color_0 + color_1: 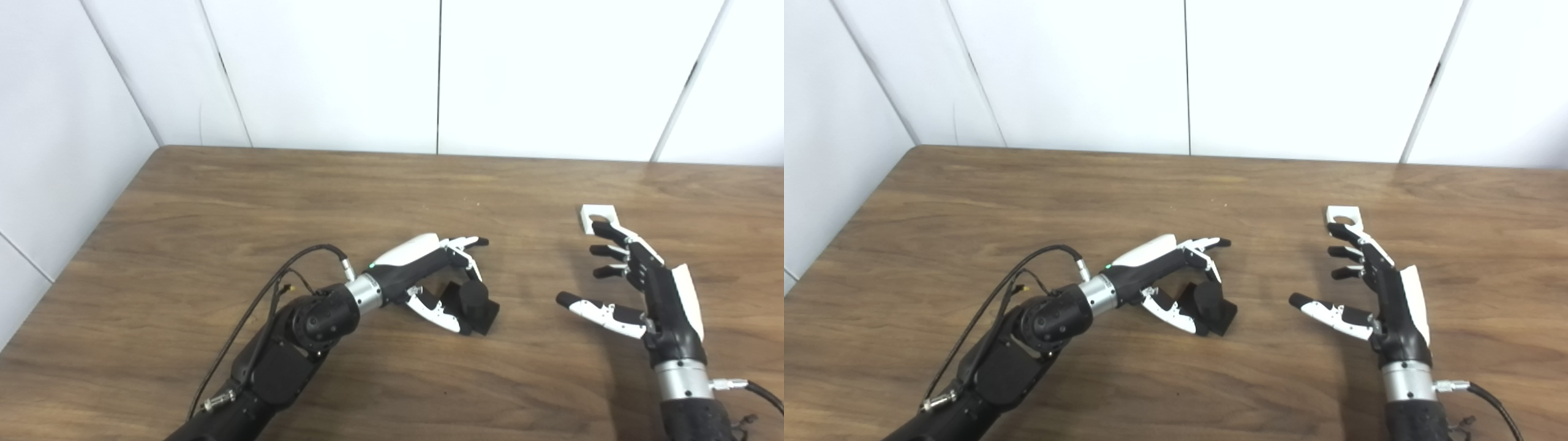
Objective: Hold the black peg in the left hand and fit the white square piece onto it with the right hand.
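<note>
The black peg [474,301], a short cylinder on a square black base, stands on the wooden table [245,202] near its middle. My left hand [429,269] lies low around it, with the fingers [468,245] arched over the peg's far side and the thumb [438,312] along its near side. The hand is closed around the peg. The white square piece [597,218] with a round hole lies flat at the right. My right hand [637,288] is open, its fingertips [603,229] just at the piece's near edge.
White wall panels [441,73] close the table at the back and on the left. A cable [263,300] loops off my left forearm above the table. Bare table lies between the two hands.
</note>
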